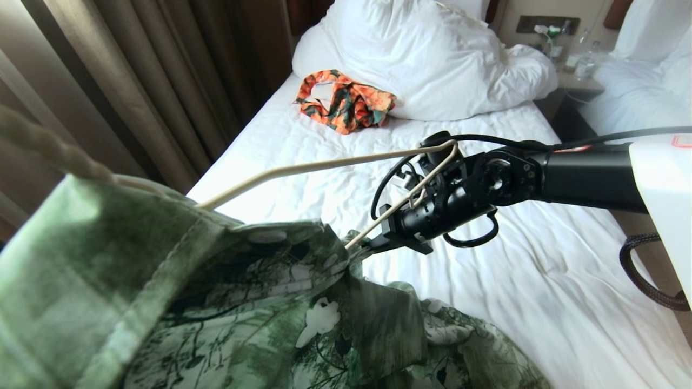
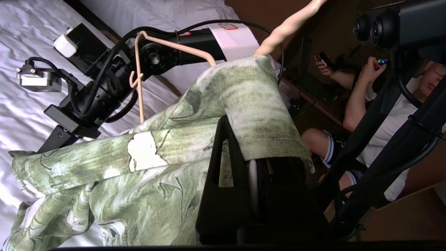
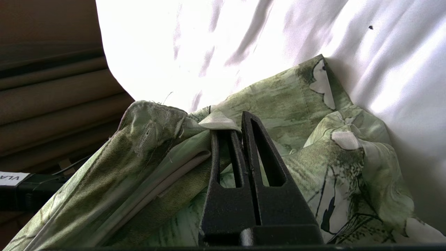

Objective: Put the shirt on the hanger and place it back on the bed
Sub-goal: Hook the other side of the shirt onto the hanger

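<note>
Right gripper (image 3: 231,129) pinched shut on the shirt (image 1: 243,313) mid-frame, left gripper (image 2: 244,164) clamped on shirt cloth at lower left, hanger (image 1: 324,167) slanting up-right from collar over the bed (image 1: 540,302), shoulder end nearest right arm.

Brown-beige curtains (image 1: 135,81) hung in heavy vertical folds across the upper left of the head view; a dark wooden headboard (image 1: 303,16) showed at the top centre; a nightstand (image 1: 578,81) stood at the upper right, carrying clear bottles (image 1: 586,59) beneath a wall switch panel (image 1: 546,24); a second bed (image 1: 649,81) with white bedding occupied the far upper right; daylight fell bright across the white linen; a seated person (image 2: 369,115) appeared at the right of the left wrist view.
</note>
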You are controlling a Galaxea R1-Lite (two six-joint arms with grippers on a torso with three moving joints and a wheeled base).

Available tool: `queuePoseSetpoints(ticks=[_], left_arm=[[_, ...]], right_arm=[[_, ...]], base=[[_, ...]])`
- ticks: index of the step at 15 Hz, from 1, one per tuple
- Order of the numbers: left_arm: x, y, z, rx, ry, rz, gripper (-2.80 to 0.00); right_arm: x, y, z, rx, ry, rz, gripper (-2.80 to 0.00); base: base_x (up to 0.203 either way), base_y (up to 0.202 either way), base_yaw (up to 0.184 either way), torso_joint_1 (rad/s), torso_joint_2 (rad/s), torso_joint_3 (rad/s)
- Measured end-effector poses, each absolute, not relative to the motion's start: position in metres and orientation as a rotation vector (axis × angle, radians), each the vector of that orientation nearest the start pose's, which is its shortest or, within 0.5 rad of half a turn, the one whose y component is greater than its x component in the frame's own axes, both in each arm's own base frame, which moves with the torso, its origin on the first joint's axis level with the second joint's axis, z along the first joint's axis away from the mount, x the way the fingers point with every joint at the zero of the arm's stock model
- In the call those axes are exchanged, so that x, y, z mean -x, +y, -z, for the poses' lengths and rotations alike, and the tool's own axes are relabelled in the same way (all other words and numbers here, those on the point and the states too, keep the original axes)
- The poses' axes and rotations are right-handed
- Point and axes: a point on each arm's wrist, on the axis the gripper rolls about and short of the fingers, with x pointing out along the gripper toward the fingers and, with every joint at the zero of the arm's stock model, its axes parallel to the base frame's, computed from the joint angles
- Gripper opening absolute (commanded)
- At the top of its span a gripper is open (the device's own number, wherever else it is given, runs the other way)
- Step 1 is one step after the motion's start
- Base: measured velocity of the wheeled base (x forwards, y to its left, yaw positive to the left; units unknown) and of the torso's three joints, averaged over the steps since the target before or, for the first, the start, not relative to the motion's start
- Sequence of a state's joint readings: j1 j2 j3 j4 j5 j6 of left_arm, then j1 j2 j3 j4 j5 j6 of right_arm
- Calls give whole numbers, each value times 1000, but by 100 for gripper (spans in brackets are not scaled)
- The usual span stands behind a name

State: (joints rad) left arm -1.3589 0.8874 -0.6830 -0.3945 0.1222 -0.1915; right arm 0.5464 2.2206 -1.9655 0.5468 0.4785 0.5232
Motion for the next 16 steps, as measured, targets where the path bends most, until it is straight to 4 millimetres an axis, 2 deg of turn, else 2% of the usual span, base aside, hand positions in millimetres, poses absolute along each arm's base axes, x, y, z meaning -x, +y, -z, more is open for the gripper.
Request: queuePoseSetpoints(ticks=[3, 7, 10, 16], left_arm=[[-23, -93, -290, 307, -34, 1244, -280], [-23, -93, -290, 307, -35, 1238, -280], [-23, -93, -292, 305, -34, 1243, -280], [-23, -92, -277, 256, 26, 1234, -280]], right_arm=[[-371, 237, -193, -421, 1074, -720, -280], [-364, 233, -200, -417, 1092, -708, -280], [-356, 228, -215, -414, 1071, -711, -280], [-334, 215, -252, -410, 1001, -714, -280]], base=[[0, 0, 0, 0, 0, 0], [0, 0, 0, 0, 0, 0], [0, 0, 0, 0, 0, 0], [0, 0, 0, 0, 0, 0]])
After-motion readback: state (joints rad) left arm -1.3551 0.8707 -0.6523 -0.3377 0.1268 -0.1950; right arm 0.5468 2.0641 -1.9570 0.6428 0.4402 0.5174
